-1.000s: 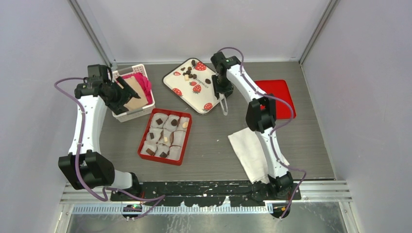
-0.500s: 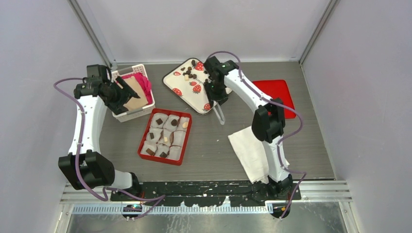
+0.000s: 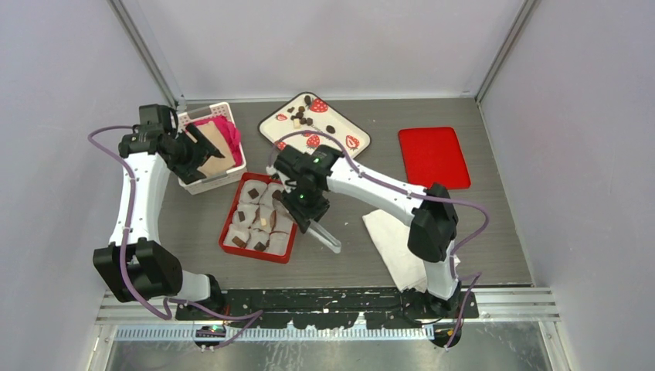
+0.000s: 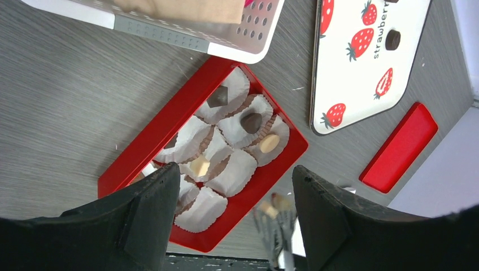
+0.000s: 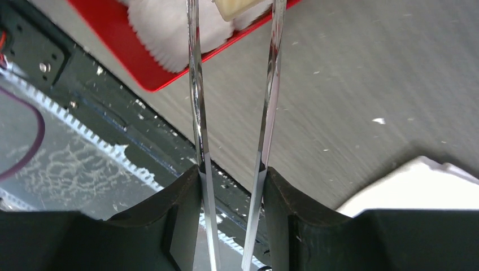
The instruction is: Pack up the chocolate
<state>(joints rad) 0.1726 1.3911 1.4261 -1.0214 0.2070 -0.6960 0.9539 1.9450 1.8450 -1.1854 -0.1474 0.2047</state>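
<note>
Several loose pieces of chocolate (image 3: 303,116) lie on the strawberry-printed tray (image 3: 344,131). More sit in white paper cups in the red box (image 3: 234,209), among them a dark piece (image 4: 252,121) and a pale one (image 4: 269,143). My right gripper (image 3: 309,215) is shut on metal tongs (image 5: 196,84), beside the box's right edge. The tongs' tips pinch a pale chocolate (image 5: 240,7) over a cup at the box's near corner. My left gripper (image 3: 202,143) hangs open and empty above the white basket, its jaws wide apart (image 4: 234,175).
A white basket (image 3: 202,184) with pink cloth and brown paper stands at the left. A red lid (image 3: 432,157) lies at the right. A white napkin (image 3: 394,239) is spread just right of the tongs (image 3: 324,234). The black base rail runs along the near edge.
My right arm has swung from the strawberry tray down and left to the red box, carrying the tongs with it. The left arm has not moved.
</note>
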